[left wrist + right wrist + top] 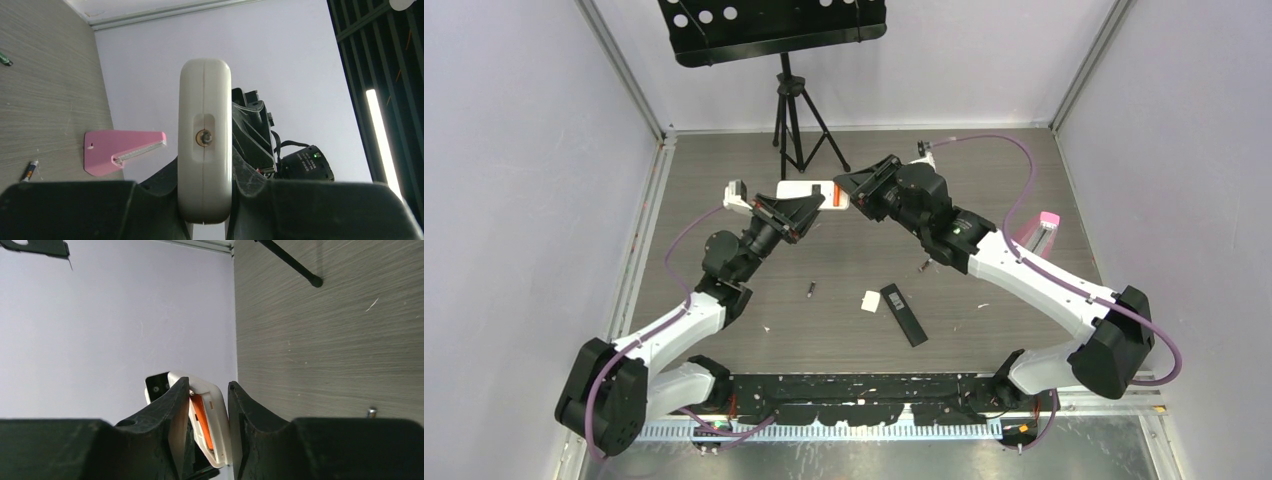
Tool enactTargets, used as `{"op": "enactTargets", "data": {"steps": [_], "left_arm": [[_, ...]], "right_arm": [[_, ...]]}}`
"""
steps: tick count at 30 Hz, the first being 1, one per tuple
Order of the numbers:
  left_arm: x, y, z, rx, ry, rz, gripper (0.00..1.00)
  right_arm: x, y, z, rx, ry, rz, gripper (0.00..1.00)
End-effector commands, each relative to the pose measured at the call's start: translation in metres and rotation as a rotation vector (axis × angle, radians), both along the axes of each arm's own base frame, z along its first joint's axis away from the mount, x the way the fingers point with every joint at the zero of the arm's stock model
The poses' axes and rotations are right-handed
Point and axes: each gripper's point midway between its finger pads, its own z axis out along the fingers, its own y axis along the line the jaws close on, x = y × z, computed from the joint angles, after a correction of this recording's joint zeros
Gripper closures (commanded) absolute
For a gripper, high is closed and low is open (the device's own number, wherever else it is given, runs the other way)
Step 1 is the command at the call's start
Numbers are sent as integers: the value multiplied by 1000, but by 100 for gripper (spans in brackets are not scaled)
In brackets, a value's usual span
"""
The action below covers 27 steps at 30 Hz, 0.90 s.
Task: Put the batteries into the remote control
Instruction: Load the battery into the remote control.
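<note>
Black remote (904,314), white remote (809,189), tripod (799,120) beyond

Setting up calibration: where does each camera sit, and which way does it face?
Top external: above and behind the bases, looking down on the table; left arm and right arm show, meeting at the white remote.
Left wrist: on the left arm, facing along its jaws, shut on the remote's middle.
Right wrist: on the right arm, facing along its jaws around the remote and its orange battery.
Shared: all three see the remote.

The white remote (205,150) is smooth, slightly glossy plastic; the table (984,180) is matt wood-grain.
</note>
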Motion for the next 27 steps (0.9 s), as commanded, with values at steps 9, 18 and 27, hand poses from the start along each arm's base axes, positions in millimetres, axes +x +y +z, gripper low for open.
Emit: {"op": "enactTargets", "data": {"steps": [9,18,27], "left_arm": [[-2,18,32,-165,39,-9,100],[-4,29,9,-93,55,16,100],[-18,25,-33,124,2,2,100]], "right_arm": [[-22,2,-70,-477,-172,179,63],[-19,-1,-37,-459,-234,160,34],[-33,9,23,-67,-232,182,15]]}}
